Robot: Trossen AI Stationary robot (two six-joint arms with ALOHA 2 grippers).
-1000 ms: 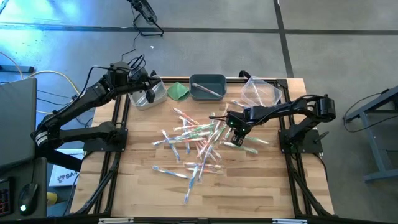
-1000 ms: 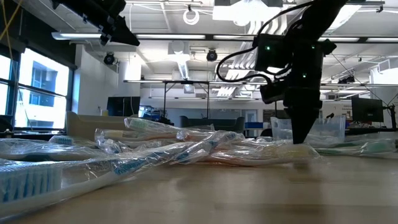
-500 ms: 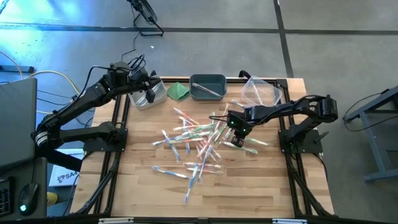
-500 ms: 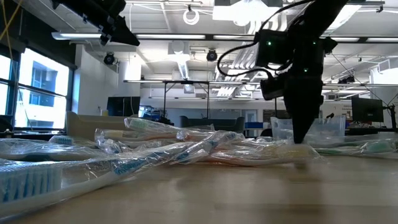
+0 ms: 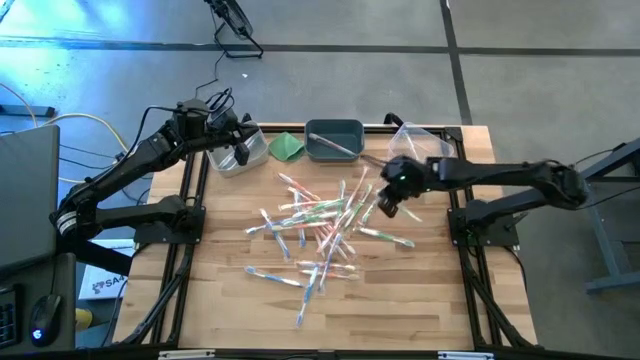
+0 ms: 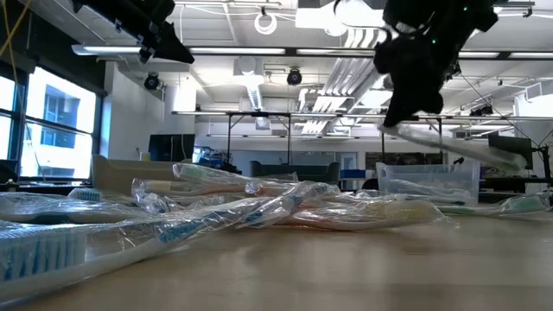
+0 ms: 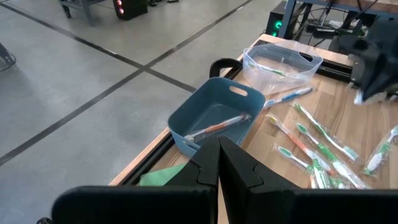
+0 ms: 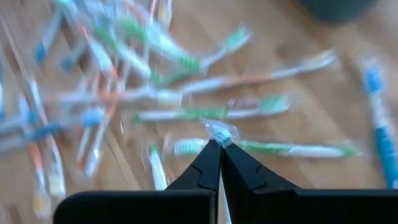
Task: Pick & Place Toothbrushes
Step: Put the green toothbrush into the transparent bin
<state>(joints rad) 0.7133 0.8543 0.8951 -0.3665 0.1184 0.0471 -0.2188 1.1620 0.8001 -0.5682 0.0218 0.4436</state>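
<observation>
Several wrapped toothbrushes (image 5: 320,232) lie in a loose pile on the middle of the wooden table. My right gripper (image 5: 386,207) hangs above the pile's right side, shut on one wrapped toothbrush (image 6: 458,145). That toothbrush shows in the low view as a pale stick slanting down from the fingers. My left gripper (image 7: 217,154) is shut on nothing and waits high over the far left corner (image 5: 238,150). One orange toothbrush (image 7: 217,126) lies in the blue bin (image 7: 186,121). A green one (image 7: 273,70) lies in the clear bin (image 7: 298,70). My right gripper pinches a crinkled bit of the toothbrush's clear wrapper (image 8: 220,132) between its two fingertips, coming from above and slanting down. The toothbrush is lifted clear of the table and pile. It hangs tilted, its free end (image 6: 518,162) lower than the held end.
Along the far edge stand a clear container (image 5: 236,158) under my left gripper, a folded green cloth (image 5: 288,146), the blue bin (image 5: 316,150) and the clear bin (image 5: 436,150). Bare wood lies along the near edge (image 5: 400,310).
My right gripper has risen from the pile's right side and drawn back toward the table's far right, tipping less steeply. A wrapped toothbrush has come up with it and now hangs clear above the pile. The other toothbrushes lie where they were.
</observation>
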